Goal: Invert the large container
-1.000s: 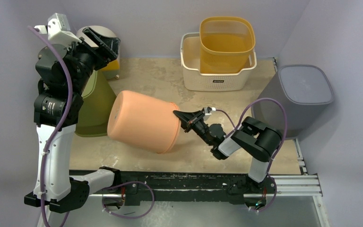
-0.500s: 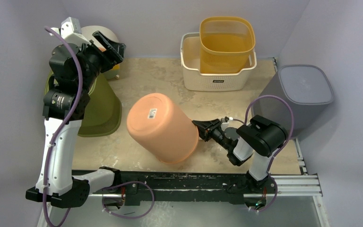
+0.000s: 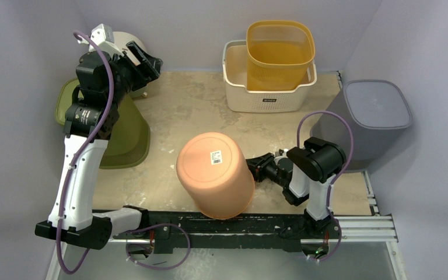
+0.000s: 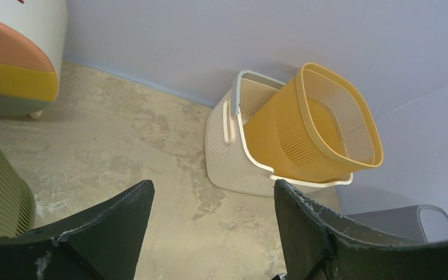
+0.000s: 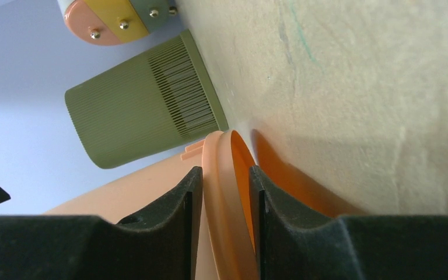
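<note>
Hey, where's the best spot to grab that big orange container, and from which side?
Grip the rim of the orange container on its right side, coming low from the right with the right tool, one finger inside, one outside. The tilted mouth is lifted there and the rim is thin; the body looks too wide.

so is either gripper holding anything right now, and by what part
Left gripper: nothing, open in the air. Right gripper: its fingers straddle the rim of the upturned orange container, but whether they clamp it cannot be told.
</note>
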Motion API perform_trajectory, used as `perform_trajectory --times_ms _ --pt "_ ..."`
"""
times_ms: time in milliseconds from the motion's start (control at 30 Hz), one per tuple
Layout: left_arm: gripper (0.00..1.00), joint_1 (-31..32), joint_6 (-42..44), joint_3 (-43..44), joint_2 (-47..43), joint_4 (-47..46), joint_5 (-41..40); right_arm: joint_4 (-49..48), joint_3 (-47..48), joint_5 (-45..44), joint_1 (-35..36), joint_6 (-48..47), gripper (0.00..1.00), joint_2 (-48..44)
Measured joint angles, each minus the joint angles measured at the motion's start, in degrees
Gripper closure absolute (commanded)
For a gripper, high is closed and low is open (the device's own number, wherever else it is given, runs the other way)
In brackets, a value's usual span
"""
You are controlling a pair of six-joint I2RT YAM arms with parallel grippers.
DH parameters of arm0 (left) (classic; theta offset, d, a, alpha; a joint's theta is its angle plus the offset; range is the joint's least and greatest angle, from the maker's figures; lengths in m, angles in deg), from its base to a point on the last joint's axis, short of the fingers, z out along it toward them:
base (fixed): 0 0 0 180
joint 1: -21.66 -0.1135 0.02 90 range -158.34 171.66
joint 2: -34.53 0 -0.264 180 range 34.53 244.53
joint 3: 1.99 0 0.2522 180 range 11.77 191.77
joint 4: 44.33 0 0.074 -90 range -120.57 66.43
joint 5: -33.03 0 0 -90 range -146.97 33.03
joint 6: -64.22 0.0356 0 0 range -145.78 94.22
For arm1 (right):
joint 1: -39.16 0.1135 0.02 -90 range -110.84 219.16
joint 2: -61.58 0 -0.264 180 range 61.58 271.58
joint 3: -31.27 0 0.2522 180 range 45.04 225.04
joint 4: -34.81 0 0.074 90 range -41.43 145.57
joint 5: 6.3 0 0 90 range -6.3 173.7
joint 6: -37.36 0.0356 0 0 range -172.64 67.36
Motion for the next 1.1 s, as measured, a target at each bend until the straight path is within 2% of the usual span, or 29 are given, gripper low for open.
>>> perform_trajectory --times_ms 200,333,533,800,900,1100 --pt "0.27 0.00 0.00 0.00 0.09 -0.26 0.17 1.49 5.07 2.08 -0.61 -1.84 0.54 -0.70" --pt "0.27 0.00 0.00 0.00 0.37 -0.26 0.20 6.75 14.58 4.48 -1.05 -7.93 0.46 -6.27" --pt "0.26 0.00 0.00 0.00 0.85 -0.28 0.22 22.38 29.40 5.75 -2.34 -18.71 0.43 -10.54" --pt "0.26 0.00 0.00 0.20 1.70 -0.24 0.52 44.70 39.76 5.35 -3.80 -30.99 0.20 -10.05" --pt "0.26 0.00 0.00 0.63 2.38 -0.13 1.14 54.27 44.70 3.74 -3.80 -36.72 0.04 -10.47" --pt "0.26 0.00 0.00 1.03 3.21 0.66 2.25 75.34 56.59 -2.01 -3.80 -49.81 0.00 -15.61"
